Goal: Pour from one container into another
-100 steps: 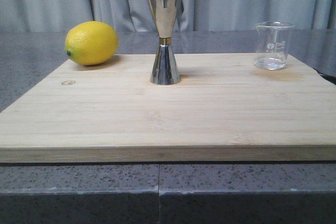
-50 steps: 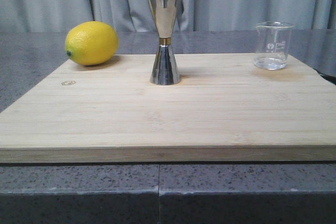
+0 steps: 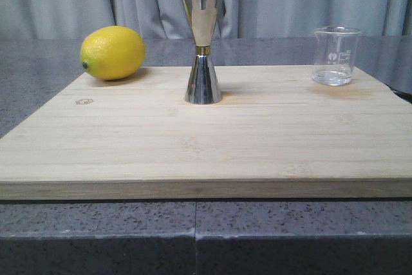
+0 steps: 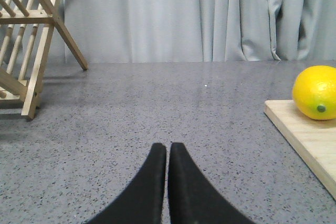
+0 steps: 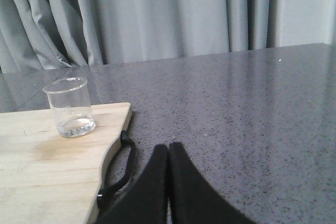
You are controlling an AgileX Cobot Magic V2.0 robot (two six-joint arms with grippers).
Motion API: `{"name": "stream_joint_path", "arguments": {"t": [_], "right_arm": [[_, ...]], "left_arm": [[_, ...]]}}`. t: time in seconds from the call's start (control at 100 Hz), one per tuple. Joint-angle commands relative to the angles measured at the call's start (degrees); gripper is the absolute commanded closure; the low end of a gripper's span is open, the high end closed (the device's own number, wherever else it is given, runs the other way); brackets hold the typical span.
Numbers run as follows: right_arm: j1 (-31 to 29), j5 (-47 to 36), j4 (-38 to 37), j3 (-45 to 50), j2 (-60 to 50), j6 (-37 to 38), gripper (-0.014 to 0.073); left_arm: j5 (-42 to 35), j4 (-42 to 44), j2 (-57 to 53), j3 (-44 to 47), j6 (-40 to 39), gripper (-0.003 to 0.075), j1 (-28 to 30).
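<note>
Glass beaker upright on board, apart from closed right gripper, left gripper closed too

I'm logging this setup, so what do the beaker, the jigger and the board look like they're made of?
Beaker: clear glass by the look, transparent with white printed marks; clear plastic is possible. Jigger: polished steel, mirror reflections, thin gold band at the waist. Board: pale wood, maybe bamboo, with long straight grain strips.
</note>
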Motion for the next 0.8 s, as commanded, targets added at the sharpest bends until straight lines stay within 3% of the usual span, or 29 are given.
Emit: {"name": "stream_joint_path", "arguments": {"t": [0.0, 0.12, 0.79], "right_arm": [[-0.38, -4.74, -2.39, 0.49, -1.2, -1.46, 0.0666], [-0.38, -5.47, -2.28, 0.49, -1.2, -5.36, 0.0666], [-0.38, -8.17, 0.34, 0.49, -1.2, -5.43, 0.0666]], "left_arm": [[-4.35, -0.57, -1.3, 1.67, -0.1, 0.0739, 0.13], [-4.35, -0.57, -1.3, 1.67, -0.1, 0.0739, 0.13], [-4.35, -0.57, -1.3, 1.67, -0.1, 0.0739, 0.13]]}}
